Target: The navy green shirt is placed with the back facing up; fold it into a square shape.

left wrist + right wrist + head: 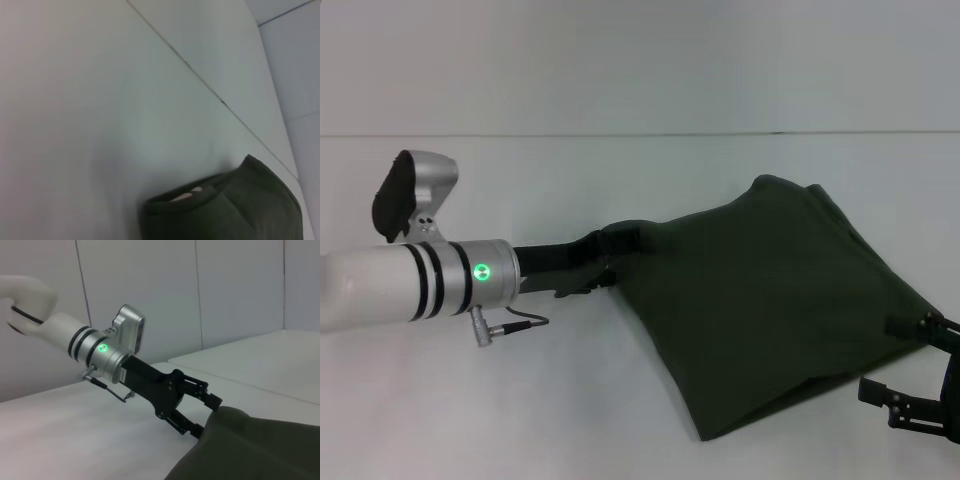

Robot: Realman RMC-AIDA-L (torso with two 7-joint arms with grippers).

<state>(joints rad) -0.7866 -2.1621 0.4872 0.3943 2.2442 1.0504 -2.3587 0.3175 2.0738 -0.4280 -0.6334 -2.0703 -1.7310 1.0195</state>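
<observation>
Shirt not lifted, not yet a square.

Your left gripper (pixel 202 415) is open at one edge of the navy green shirt (pixel 770 300); your right gripper (pixel 910 375) is at the far edge, also open. The shirt lies between them over the white bench (pixel 620 420). Nothing blocks you.

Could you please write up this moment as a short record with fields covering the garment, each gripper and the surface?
garment: navy green shirt, partly folded and bunched on the robot's right, plain side up
left gripper: left gripper at the shirt's left corner, fingers open at the fabric edge
right gripper: right gripper at the shirt's right edge, low beside the cloth; fingers open
surface: white table
</observation>
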